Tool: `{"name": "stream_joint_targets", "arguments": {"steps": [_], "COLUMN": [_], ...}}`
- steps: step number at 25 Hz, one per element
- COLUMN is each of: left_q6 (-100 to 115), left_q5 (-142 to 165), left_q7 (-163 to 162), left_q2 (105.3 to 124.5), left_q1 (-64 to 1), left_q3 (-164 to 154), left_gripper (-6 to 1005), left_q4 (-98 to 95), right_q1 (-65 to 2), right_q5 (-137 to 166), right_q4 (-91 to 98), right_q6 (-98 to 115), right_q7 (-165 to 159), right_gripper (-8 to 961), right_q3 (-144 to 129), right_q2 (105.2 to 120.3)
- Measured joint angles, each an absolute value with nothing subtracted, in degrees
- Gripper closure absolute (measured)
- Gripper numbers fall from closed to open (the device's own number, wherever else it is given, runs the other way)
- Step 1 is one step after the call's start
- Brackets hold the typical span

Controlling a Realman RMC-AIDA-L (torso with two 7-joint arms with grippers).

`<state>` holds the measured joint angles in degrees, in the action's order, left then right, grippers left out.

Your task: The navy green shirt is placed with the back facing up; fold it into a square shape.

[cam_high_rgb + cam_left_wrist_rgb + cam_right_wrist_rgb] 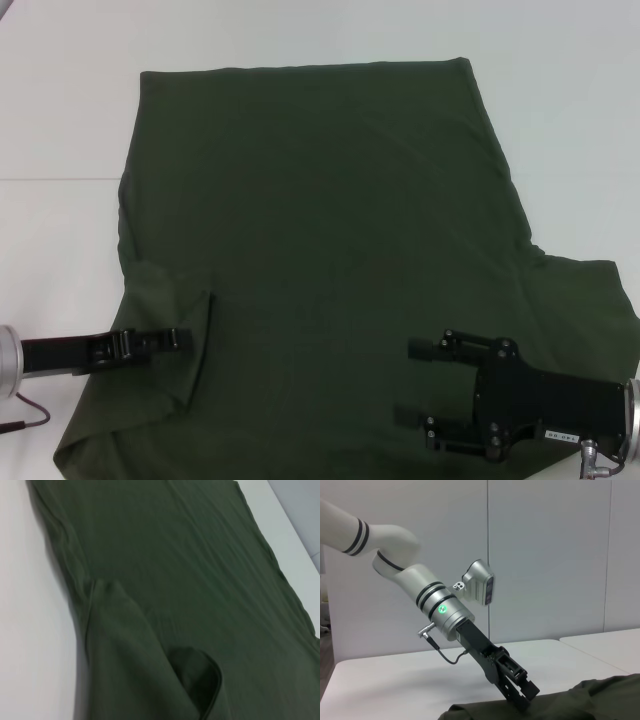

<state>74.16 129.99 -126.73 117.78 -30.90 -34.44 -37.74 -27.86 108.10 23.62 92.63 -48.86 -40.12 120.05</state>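
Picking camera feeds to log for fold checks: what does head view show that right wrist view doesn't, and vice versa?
Head view only: most of the large dark olive-green soft fabric T-shirt spread on the white table, its folded-in left sleeve, and the right pincer open above the near shoulder end. Right wrist view only: the left arm's side profile, its wrist camera, grey wall panels behind. Both: the left pincer at the shirt's sleeve, open.
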Motion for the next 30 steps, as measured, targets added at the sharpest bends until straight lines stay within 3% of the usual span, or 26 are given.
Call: {"name": "stream_joint_targets", "arguments": {"steps": [30], "left_q6": [71.5], "left_q5": [129.9], "left_q7": [-124.3], "left_q2": [118.45], "left_q1": [-31.4], "left_q3": [-34.5], "left_gripper": [107], "left_q4": [-36.6], "right_q1": [-27.9], "right_q5": [108.1], "right_q4": [23.6], "right_q6": [92.5], "right_q7": [-48.9], "right_gripper": [203], "right_q3": [-40.1], "right_q2": [120.06]}}
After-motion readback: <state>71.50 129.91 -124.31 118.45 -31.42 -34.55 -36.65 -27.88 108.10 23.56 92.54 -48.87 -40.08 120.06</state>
